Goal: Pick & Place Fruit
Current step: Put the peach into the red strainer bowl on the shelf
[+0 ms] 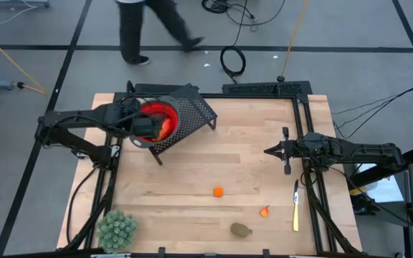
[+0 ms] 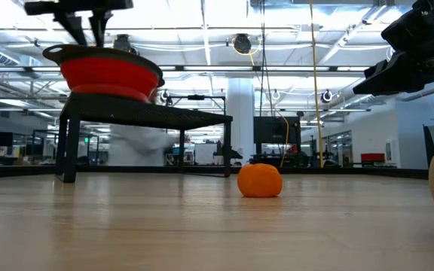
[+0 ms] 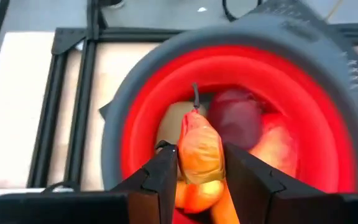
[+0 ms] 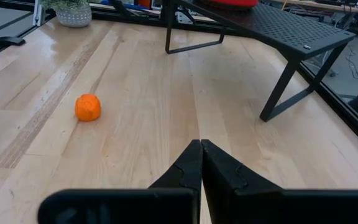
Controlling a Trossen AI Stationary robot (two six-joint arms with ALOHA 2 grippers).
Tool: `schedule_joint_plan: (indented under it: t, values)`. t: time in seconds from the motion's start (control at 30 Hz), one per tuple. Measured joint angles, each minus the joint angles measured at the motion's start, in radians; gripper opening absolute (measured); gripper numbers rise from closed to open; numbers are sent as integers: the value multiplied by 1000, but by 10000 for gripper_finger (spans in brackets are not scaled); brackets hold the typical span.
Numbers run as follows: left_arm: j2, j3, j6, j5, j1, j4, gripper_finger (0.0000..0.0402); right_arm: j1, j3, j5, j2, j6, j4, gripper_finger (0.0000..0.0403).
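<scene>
wooden worktop (image 1: 192, 165), pale planks, dark frame round edges. black perforated metal stand (image 1: 196, 115) at back-left, angled, on thin legs. red bowl w/ grey rim (image 1: 165, 111) sits on the stand. pale green spiky plant (image 1: 117, 229) in a pot, front-left corner. yellow-handled knife (image 1: 295, 206) lies near right edge, blade pointing away from front. beyond the worktop: person walking (image 1: 145, 29) on grey floor, coiled black cable (image 1: 233, 61) nearby.
</scene>
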Motion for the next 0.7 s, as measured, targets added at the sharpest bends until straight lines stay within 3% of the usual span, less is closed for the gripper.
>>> schedule_joint_plan:
  t: [0.37,0.7]
  values:
    - [-82,-157,-47,84,-1,132,124,0,0,0,0,0,0,0]
    - [-74,-184,-30,109,6,134,124,0,0,0,0,0,0,0]
